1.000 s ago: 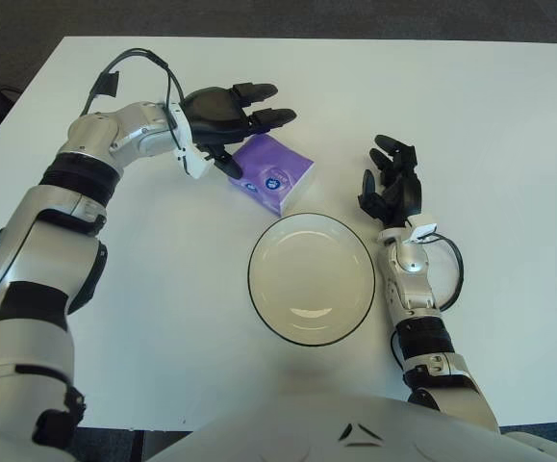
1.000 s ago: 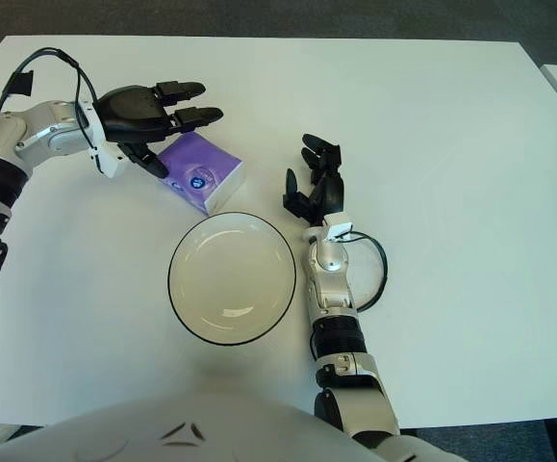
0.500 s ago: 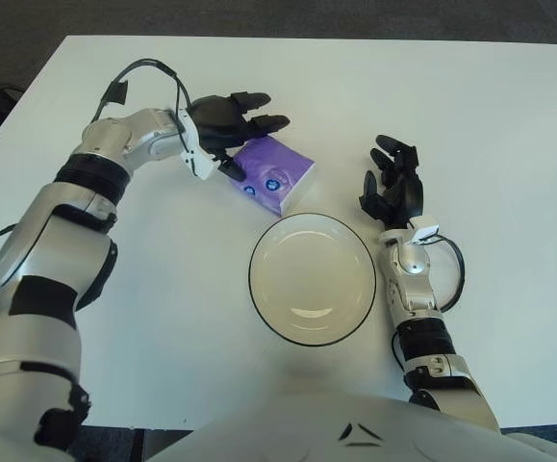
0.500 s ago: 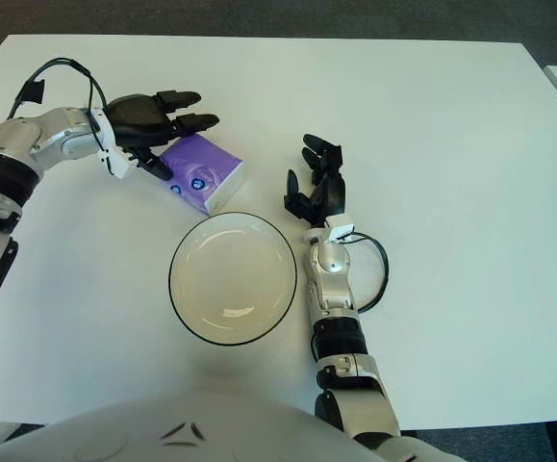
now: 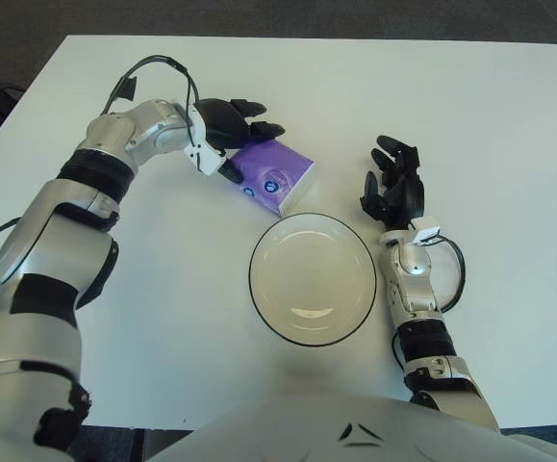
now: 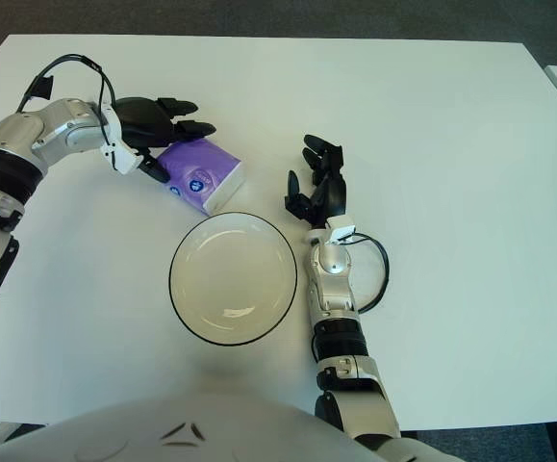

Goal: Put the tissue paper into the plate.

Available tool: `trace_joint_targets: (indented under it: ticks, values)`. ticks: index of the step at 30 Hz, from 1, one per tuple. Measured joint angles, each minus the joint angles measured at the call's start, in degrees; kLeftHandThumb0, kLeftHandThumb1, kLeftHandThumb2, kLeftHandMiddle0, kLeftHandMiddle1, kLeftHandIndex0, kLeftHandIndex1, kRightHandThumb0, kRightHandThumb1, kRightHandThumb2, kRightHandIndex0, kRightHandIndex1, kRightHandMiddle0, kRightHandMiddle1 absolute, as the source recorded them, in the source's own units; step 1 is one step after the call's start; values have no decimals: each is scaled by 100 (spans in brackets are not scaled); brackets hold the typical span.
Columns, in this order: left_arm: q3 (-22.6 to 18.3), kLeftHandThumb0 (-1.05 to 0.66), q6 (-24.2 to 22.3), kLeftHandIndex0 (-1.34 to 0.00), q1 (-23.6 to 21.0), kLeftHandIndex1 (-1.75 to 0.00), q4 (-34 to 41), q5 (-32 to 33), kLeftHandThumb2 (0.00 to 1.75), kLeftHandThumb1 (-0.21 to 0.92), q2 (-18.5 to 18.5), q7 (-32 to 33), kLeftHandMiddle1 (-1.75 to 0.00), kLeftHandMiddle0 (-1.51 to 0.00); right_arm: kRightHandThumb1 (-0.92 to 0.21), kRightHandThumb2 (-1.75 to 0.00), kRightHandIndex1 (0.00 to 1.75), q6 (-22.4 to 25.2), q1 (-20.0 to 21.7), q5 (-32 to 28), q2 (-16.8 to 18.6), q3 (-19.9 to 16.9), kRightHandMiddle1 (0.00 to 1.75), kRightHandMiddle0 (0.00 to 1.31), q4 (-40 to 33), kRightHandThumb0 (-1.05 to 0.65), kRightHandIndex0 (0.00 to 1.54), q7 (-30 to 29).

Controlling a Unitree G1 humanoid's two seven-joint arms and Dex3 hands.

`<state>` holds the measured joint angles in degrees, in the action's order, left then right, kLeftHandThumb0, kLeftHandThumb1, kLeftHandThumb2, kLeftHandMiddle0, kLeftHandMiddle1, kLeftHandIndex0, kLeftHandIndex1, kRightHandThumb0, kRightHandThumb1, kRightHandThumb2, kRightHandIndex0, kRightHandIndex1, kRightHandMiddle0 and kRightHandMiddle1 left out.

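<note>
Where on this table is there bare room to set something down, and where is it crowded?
The white table is bare across its far right and along the near left, beside the plate. It is crowded in the middle: the left hand at the purple tissue pack just beyond the plate, and the right hand close by the plate's right rim.
</note>
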<state>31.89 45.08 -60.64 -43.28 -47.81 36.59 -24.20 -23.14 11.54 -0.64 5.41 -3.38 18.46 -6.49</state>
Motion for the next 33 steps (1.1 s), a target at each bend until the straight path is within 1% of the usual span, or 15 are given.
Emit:
trace_joint_targets:
  ticks: [7, 12, 19, 23, 28, 33]
  values:
    - [-15, -105, 60, 0, 29, 0, 301, 283, 34, 92, 106, -540, 0, 0, -69, -80, 70, -2, -7, -7, -1, 0, 104, 0, -6, -40, 40, 10]
    - [-39, -105, 157, 0, 52, 0, 541, 442, 38, 92, 235, -733, 0, 0, -69, -80, 70, -9, -9, -10, -2, -4, 104, 0, -6, -41, 40, 48]
    - [-133, -105, 339, 0, 183, 0, 1063, 845, 53, 92, 449, -1051, 0, 0, -68, -80, 71, -24, -14, -13, -1, -9, 106, 0, -5, -39, 40, 54]
    - [-214, -105, 438, 0, 264, 0, 1263, 1050, 56, 92, 503, -1129, 0, 0, -68, -81, 71, -22, -14, -12, -1, -11, 106, 0, -2, -39, 40, 53]
    - [-311, -105, 564, 0, 340, 0, 1486, 1252, 56, 92, 556, -1154, 0, 0, -69, -81, 72, -22, -14, -12, 0, -10, 106, 0, -2, -40, 39, 51]
    - [-437, -105, 761, 0, 392, 0, 1559, 1367, 55, 92, 573, -1119, 0, 0, -69, -81, 72, -20, -11, -12, 3, -10, 107, 0, 4, -41, 39, 50]
